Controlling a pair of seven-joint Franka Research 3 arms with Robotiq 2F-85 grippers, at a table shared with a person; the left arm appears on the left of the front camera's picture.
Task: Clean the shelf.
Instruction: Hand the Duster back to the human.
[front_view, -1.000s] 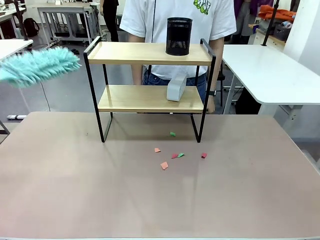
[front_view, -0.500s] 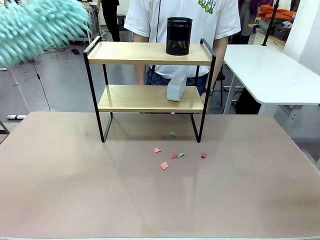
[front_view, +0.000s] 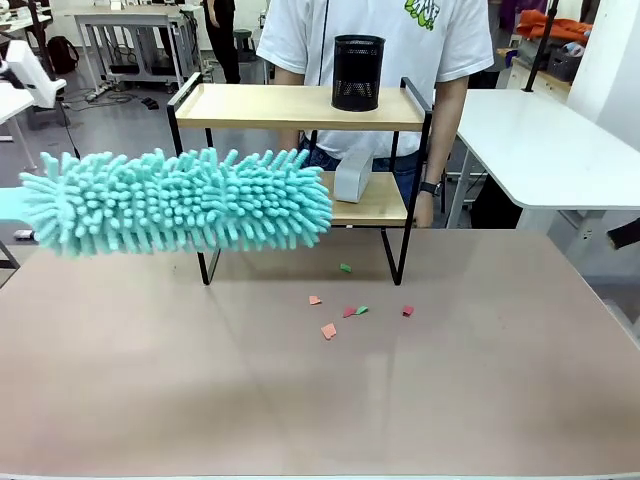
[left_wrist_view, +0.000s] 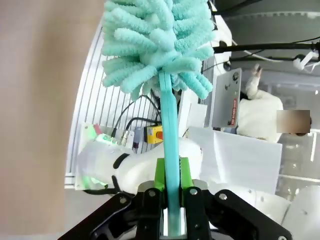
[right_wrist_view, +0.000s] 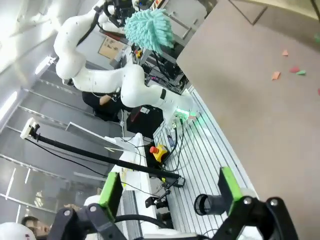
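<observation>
The shelf (front_view: 300, 106) stands at the table's far side, a black mesh cup (front_view: 358, 72) on its top board and a small grey box (front_view: 352, 178) on the lower one. A fluffy teal duster (front_view: 180, 202) lies level in front of the shelf's left half, hiding most of the lower board. My left gripper (left_wrist_view: 170, 172) is shut on the duster's flat teal handle (left_wrist_view: 169, 125), with the duster head (left_wrist_view: 157, 40) beyond it. Off the table's side, my right gripper (right_wrist_view: 170, 187) stands open with nothing between its fingers; that view also catches the duster (right_wrist_view: 148, 27) far off.
Several small red, orange and green paper scraps (front_view: 345, 308) lie on the brown table (front_view: 150, 380) in front of the shelf. A person in a white shirt (front_view: 380, 40) stands right behind the shelf. A white table (front_view: 540, 140) is at the right.
The duster has swung from high at the upper left down and to the right, and now stretches across in front of the shelf. The right gripper shows no change.
</observation>
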